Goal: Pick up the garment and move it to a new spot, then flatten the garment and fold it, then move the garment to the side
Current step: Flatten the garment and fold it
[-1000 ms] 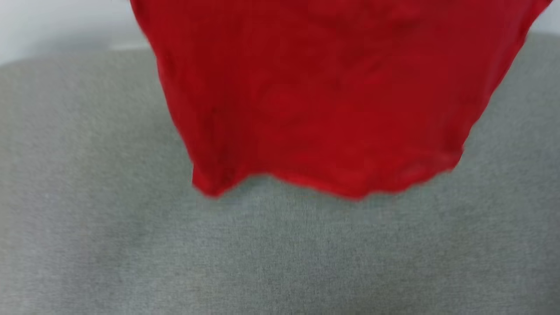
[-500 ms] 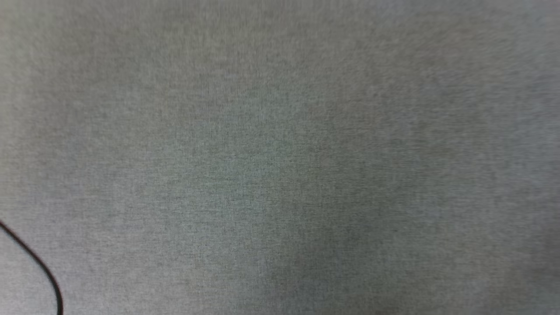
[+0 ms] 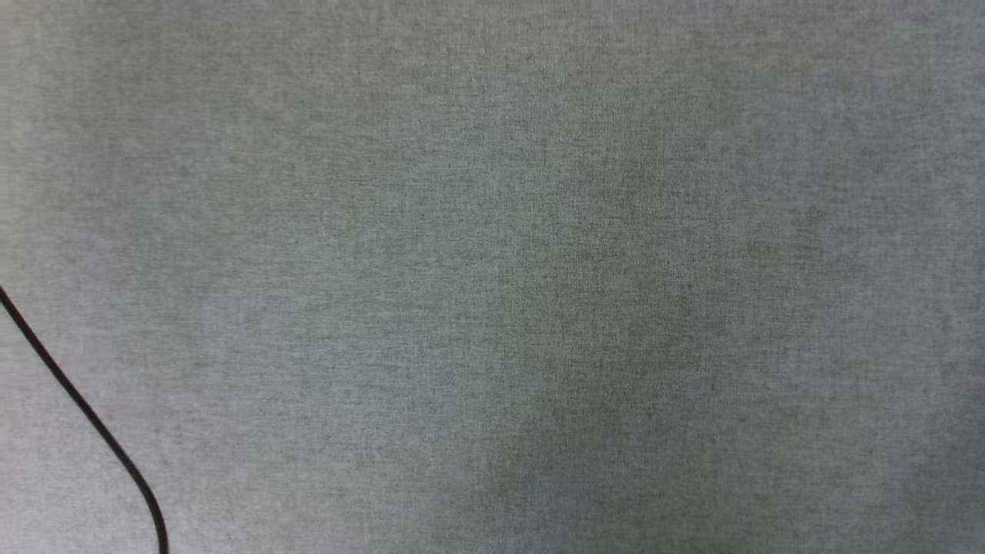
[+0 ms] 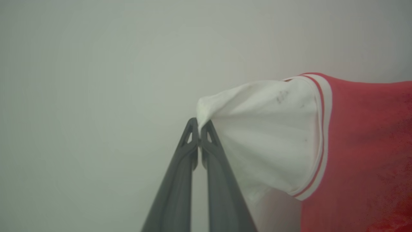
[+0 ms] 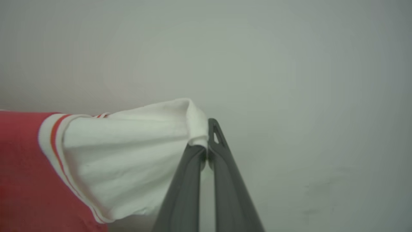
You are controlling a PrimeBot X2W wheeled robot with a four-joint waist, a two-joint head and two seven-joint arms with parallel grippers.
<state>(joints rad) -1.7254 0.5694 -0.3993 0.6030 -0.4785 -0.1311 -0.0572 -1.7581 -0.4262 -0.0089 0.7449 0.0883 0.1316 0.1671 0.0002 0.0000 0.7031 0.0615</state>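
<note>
While pinching one white sleeve tip apiece, the left gripper (image 4: 200,129) and right gripper (image 5: 206,141) hold the garment (image 4: 363,145) aloft, its red body extending toward three o'clock in the left wrist view, nine o'clock in the right. Beyond: grey worktop (image 3: 492,231), a black cable (image 3: 85,415) at eight o'clock. Judged step: relocation; next, lower evenly, keeping sleeves apart.

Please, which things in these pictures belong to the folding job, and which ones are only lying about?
Belong to the job:
- garment, red with white sleeves
- left tool, shut on one white sleeve
- right tool, shut on the other white sleeve

Only lying about:
- grey fabric surface, under the left arm's own cable
</note>
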